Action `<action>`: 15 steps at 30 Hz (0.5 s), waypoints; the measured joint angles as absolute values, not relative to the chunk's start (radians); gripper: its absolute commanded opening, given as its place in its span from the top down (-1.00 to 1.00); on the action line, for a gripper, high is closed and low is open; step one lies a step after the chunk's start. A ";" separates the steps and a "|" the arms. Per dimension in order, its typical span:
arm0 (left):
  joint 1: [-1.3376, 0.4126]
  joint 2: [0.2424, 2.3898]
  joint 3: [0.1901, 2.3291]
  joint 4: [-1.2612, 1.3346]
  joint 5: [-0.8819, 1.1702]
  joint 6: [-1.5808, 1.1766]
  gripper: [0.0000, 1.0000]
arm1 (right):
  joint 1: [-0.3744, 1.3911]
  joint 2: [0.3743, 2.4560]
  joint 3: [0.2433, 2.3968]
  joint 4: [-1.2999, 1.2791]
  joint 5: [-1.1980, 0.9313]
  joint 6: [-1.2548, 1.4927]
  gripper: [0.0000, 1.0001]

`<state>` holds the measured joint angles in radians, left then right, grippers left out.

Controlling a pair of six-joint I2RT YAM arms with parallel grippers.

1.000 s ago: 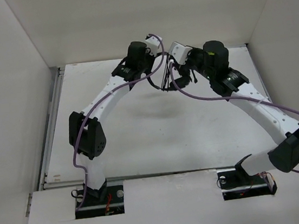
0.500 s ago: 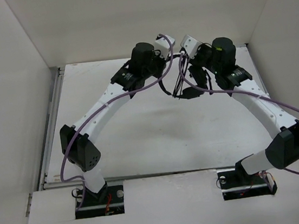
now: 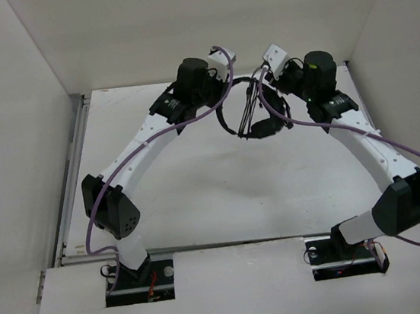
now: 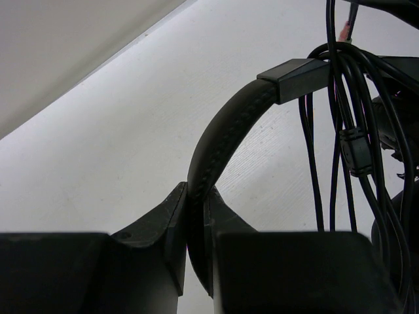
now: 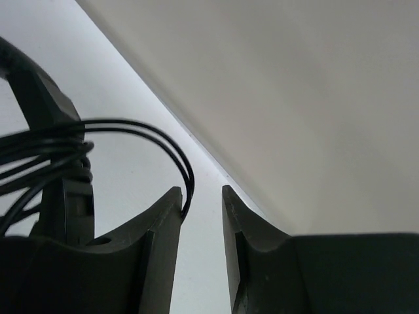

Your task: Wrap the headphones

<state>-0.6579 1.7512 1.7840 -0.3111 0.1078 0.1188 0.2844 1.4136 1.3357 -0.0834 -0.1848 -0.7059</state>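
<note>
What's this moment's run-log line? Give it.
left gripper: shut on headphones | right gripper: open, cable beside finger | cable: wound on headphones

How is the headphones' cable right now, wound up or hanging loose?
Mostly wound: the cable lies in several loops around the headband; one loop bows out beside the right end effector.

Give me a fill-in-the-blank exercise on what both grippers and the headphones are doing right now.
1. The left gripper is shut on the ____ of the headphones.
2. The right gripper stands ____, with nothing between its jaws.
3. Thin black ____ is wound in loops around the headphones.

Missing words: headband; open; cable.
</note>
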 measured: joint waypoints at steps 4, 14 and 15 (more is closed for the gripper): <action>-0.621 1.754 1.784 -0.319 0.123 0.092 0.96 | 0.265 1.413 1.324 -0.110 -0.223 -0.670 0.24; -0.548 1.821 1.780 -0.335 0.125 0.053 0.96 | 0.207 1.382 1.296 -0.150 -0.315 -0.568 0.25; -0.545 1.832 1.774 -0.335 0.124 0.051 0.96 | 0.197 1.374 1.287 -0.150 -0.322 -0.553 0.25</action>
